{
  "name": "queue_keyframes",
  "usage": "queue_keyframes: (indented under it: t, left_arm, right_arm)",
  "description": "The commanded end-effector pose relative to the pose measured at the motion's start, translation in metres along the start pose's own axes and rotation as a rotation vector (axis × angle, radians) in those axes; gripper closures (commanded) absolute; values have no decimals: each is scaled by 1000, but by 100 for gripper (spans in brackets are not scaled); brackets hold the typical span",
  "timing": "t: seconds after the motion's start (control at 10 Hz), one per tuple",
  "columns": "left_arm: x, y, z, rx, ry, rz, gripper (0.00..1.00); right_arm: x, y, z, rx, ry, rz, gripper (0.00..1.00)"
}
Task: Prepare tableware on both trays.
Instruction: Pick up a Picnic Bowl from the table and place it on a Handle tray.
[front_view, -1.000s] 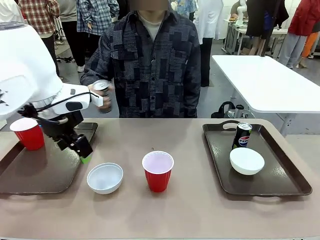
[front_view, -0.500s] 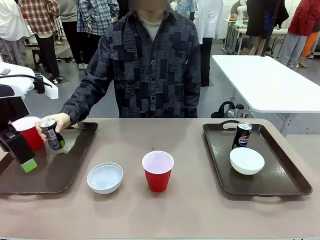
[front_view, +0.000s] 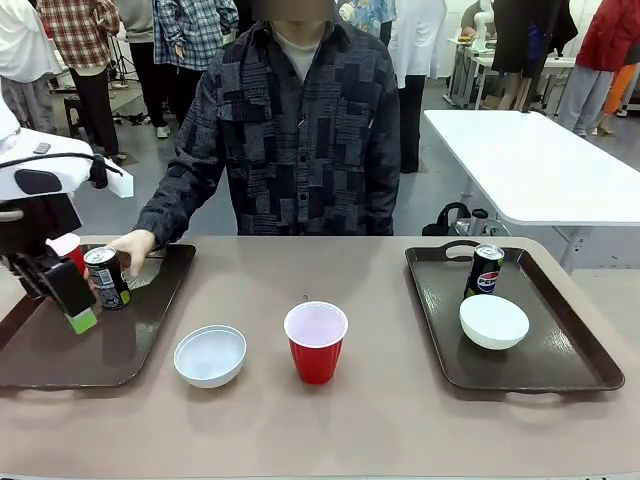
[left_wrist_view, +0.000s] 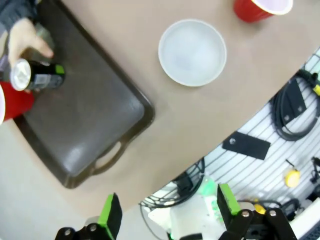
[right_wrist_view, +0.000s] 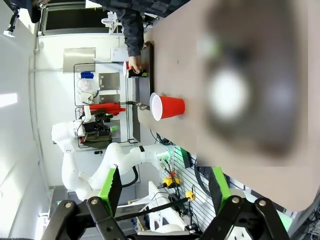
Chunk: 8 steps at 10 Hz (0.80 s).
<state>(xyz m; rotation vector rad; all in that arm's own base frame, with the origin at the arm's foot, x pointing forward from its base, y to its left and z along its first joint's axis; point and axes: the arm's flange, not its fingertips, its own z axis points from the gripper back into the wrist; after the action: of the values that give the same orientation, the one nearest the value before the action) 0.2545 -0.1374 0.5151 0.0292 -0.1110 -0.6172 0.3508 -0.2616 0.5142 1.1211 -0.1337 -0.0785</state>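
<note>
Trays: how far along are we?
Done: right tray holds Pepsi can and bowl; left tray holds red cup.
In hand: person's hand at second can standing on the left tray; left gripper open, empty.
Left: second bowl and second red cup sit between the trays.

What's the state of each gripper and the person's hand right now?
Left gripper: open, empty.
Right gripper: open, empty.
Person's hand: at the can on the left tray; grip cannot be told.

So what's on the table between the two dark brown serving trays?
In the front view, a shallow round white bowl and a red plastic cup stand there, side by side.
</note>
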Motion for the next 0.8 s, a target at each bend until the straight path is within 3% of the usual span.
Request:
queue_keyframes:
  t: [0.0,0.7]
  left_arm:
    - [11,5,-44,-18,-3,87,0]
    - [84,-7,-148,-6,-75,322,0]
  right_arm:
    - [-2,1,0,-7,-3,-8,9]
    - [-2,1,0,-7,-3,-8,9]
